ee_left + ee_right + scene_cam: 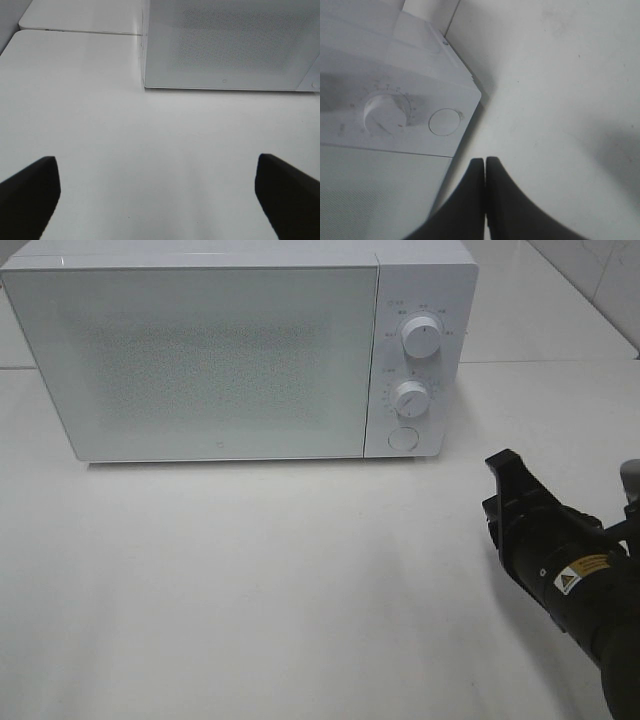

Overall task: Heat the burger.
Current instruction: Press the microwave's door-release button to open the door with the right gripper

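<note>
Over the left part of the table (250, 580), the left claw (156, 172) shows only in its own wrist view. Its two dark fingers (30, 192) stand wide apart, released and holding nothing, each cut off by the frame, with bare table between them. Along the table's far edge, from the far left corner to past the middle, stands the white microwave (215, 260). Its door (200, 360) is shut and the speckled panel is too clouded to see through; the burger appears in no view, so its place cannot be told. On the microwave's right strip sit an upper dial (422, 338), a lower dial (410, 398) and a round button (403, 438); the marks around the dials are too small to read. Near the table's right edge, the right claw (503, 462) is clenched, its fingers (470, 200) pressed together on nothing. It points toward the microwave's front right corner, apart from it, and its arm is cut off by the frame.
</note>
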